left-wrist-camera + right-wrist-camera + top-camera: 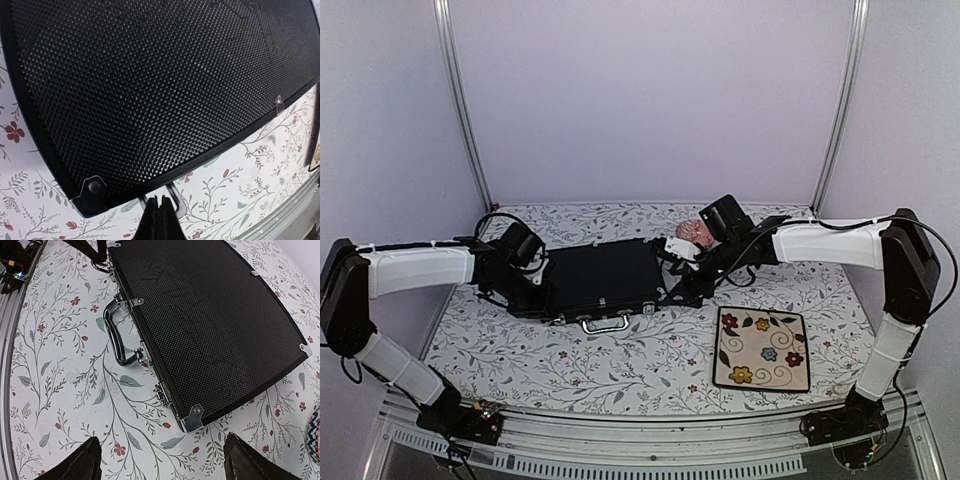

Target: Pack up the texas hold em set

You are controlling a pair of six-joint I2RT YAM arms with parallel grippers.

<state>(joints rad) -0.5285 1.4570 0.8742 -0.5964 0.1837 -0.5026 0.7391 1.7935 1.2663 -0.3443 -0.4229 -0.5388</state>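
Observation:
The black briefcase-style case [605, 280] lies shut and flat on the floral table, its silver handle [605, 323] towards the near edge. It fills the left wrist view [150, 90] and shows in the right wrist view [210, 325] with the handle [114, 340] and a latch [164, 395]. My left gripper [161, 200] is shut, its tips at the case's front edge by a metal latch [176, 192]; in the top view it [535, 293] is at the case's left end. My right gripper [162, 465] is open and empty, off the case's right front corner [685, 290]. Chips, cards, button and dice are out of view.
A cream square plate with flowers [762, 348] lies front right of the case. A small pink patterned bowl [692, 232] stands behind the case's right end, under the right arm. Grey walls close the back and sides.

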